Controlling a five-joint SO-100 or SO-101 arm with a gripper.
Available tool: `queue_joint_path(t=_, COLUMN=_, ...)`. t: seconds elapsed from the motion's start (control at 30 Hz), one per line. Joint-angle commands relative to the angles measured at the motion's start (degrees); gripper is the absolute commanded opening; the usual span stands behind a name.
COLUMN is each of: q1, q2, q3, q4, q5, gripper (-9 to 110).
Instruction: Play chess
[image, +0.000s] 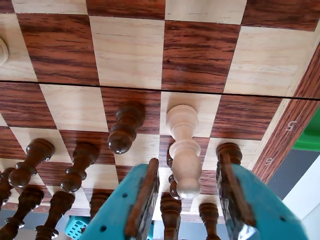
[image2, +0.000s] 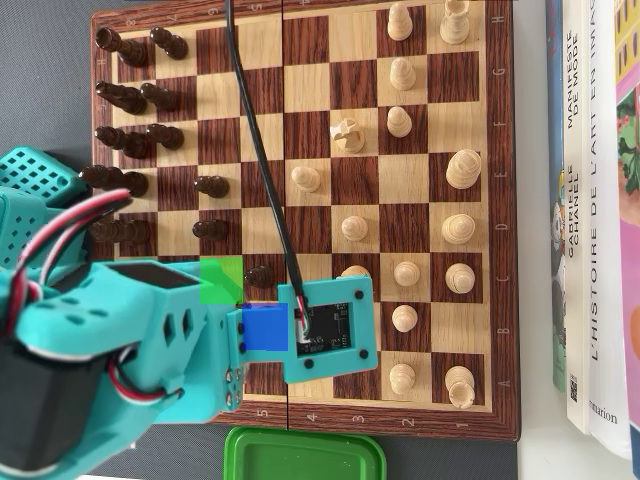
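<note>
While the teal two-finger end effector (image: 192, 200) hangs over the wooden chessboard (image: 130, 50), its jaws stand partly open with a light turned-wood chess piece (image: 183, 150) between them, apparently touching neither pad. Wrist view puts that piece on its square just beside a dark wooden pawn (image: 125, 127). Overhead view hides the grip zone under the teal wrist camera housing (image2: 325, 330); a dark pawn (image2: 258, 274) sits just left of it. Judged step: pre-grasp on the light piece. Next: descend slightly, centre, close on the stem without clipping the dark pieces nearby.

Low wrist, top-down overhead; shared chessboard (image2: 300, 215)
</note>
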Motion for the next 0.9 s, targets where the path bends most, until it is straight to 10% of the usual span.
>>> queue_joint_path(t=0.0, q1=0.8, q2=0.5, q3=-0.7, q4=-0.6, q5=0.0, gripper=17)
queue_joint_path(t=0.87, q1=1.0, q2=-2.2, q3=-0.9, q4=-0.7, q5=-0.3, gripper=17)
